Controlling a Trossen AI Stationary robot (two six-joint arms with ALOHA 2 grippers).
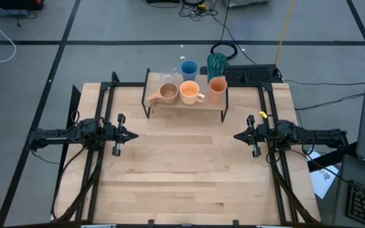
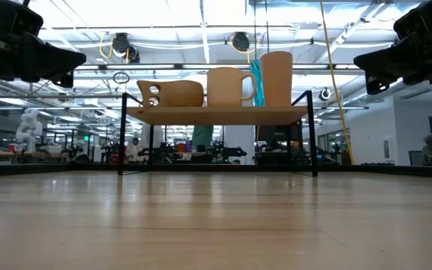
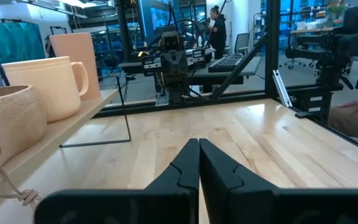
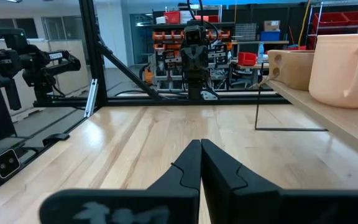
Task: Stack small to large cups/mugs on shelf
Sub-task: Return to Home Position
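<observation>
The shelf stands at the table's far middle on thin black legs. Along its front row stand the tan wooden cup, the orange handled mug and the orange-brown tumbler. Behind them stand the clear glass, the blue cup and the teal tumbler. The front row also shows in the low view: wooden cup, mug, tumbler. My left gripper is shut and empty at the table's left side. My right gripper is shut and empty at the right side.
A black keyboard and headphones lie behind the table's far right corner. Black frame rails run along both side edges. The wide wooden tabletop lies between the arms and the near edge.
</observation>
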